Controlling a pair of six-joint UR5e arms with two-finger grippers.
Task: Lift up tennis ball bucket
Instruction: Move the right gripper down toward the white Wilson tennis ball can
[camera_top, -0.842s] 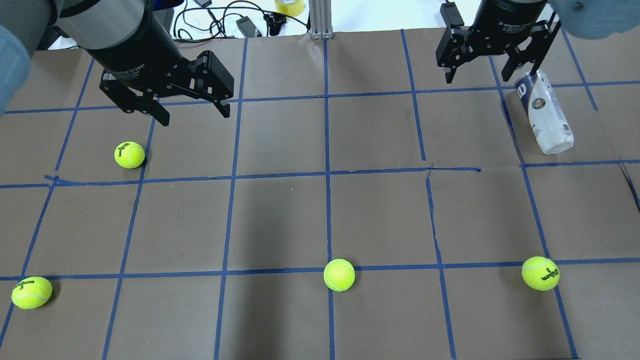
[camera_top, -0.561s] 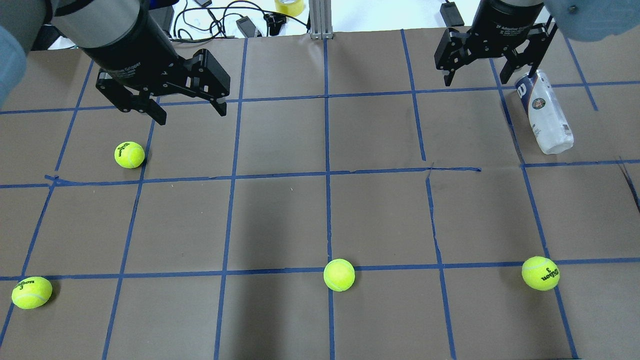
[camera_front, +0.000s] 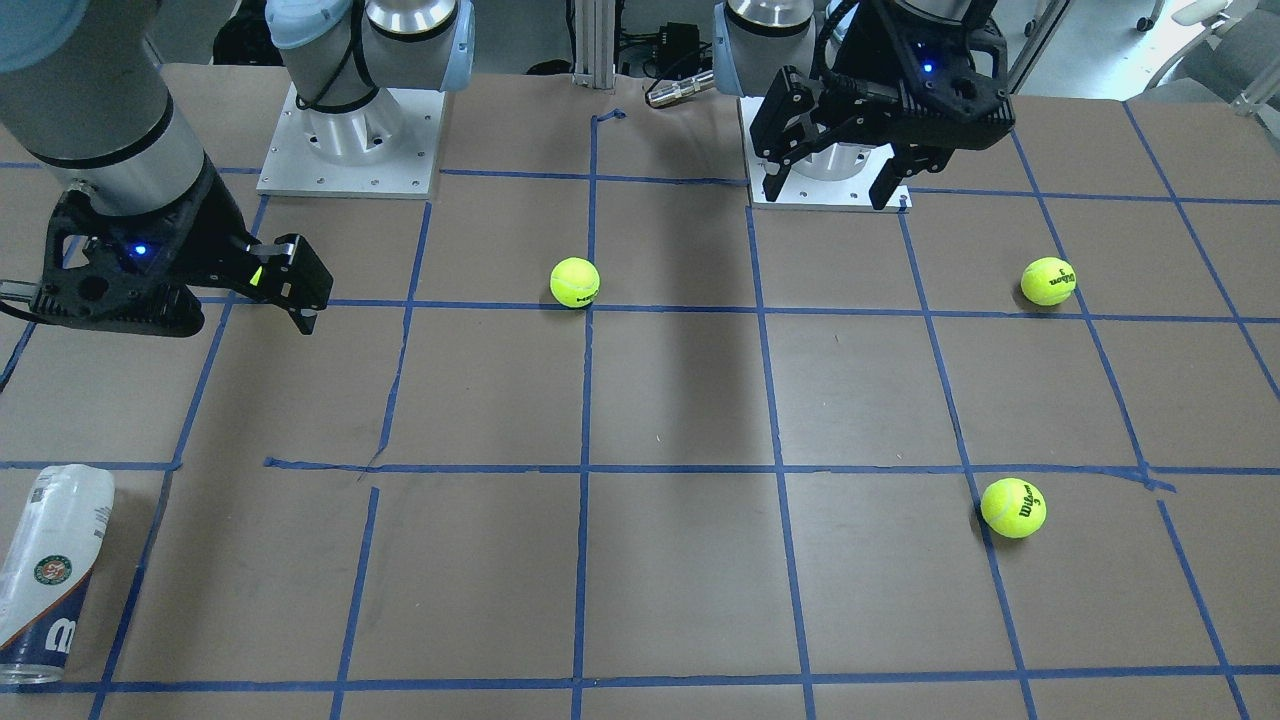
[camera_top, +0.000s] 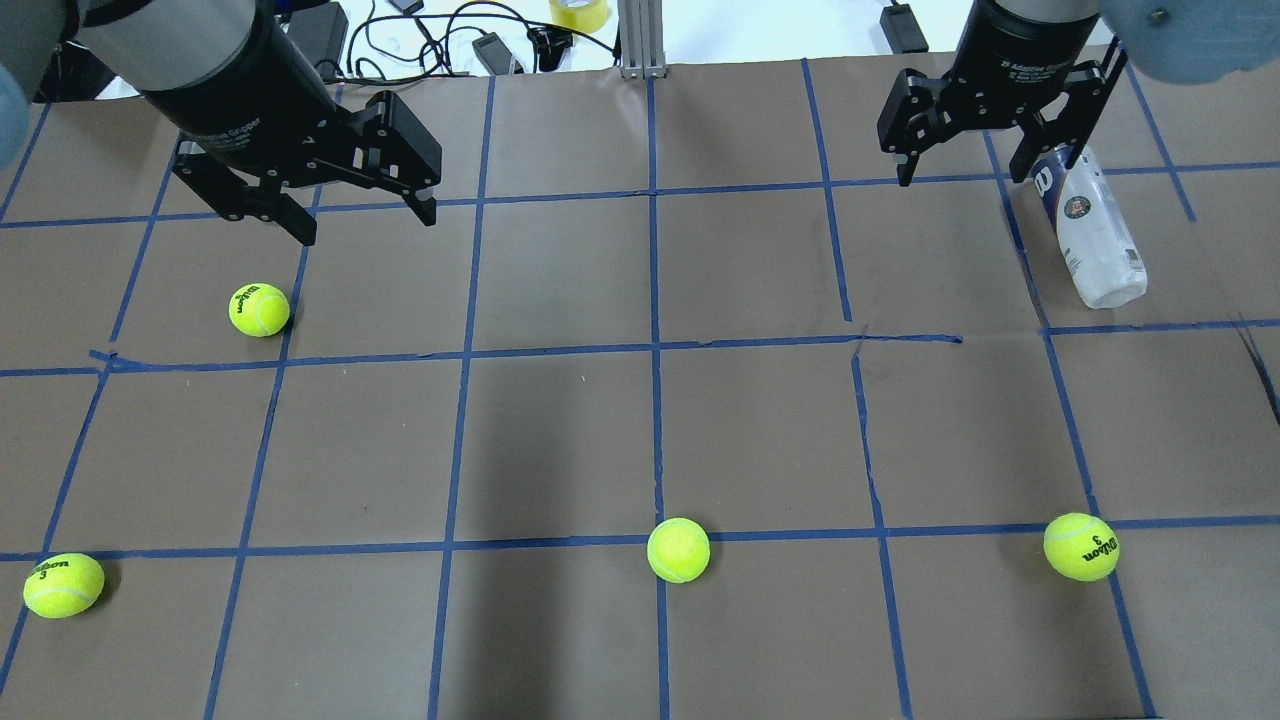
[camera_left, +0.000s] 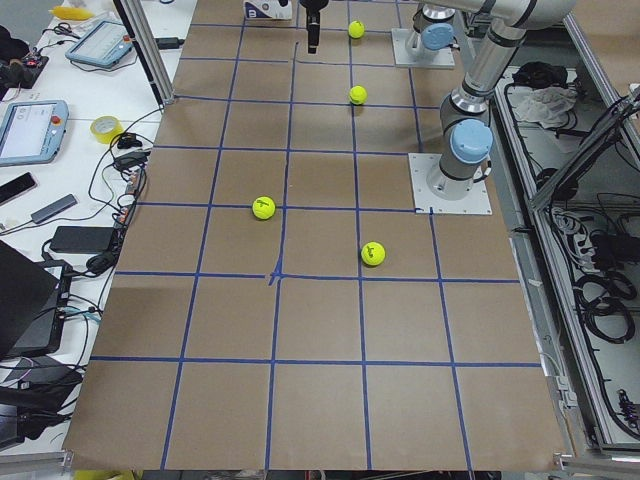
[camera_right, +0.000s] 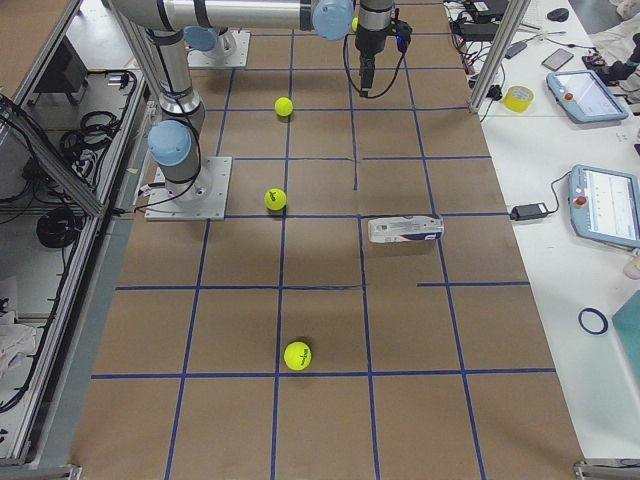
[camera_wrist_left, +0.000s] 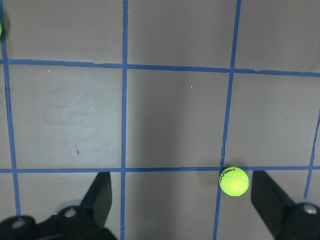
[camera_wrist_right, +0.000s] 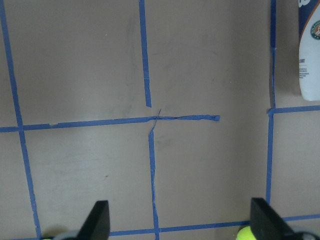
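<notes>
The tennis ball bucket (camera_top: 1092, 228) is being left lying on its side at the upper right of the overhead frame, its long axis being run from upper left (the navy end) to lower right. The right gripper (camera_top: 963, 172) is being held wide open and empty just left of that navy end, making this the nearer arm. The left gripper (camera_top: 368, 222), likewise spread and empty, is being kept well apart at upper left. Against the earlier overhead frame, the left gripper is being drawn toward the upper left, the right is being shifted only slightly, and the bucket is being left unmoved.
</notes>
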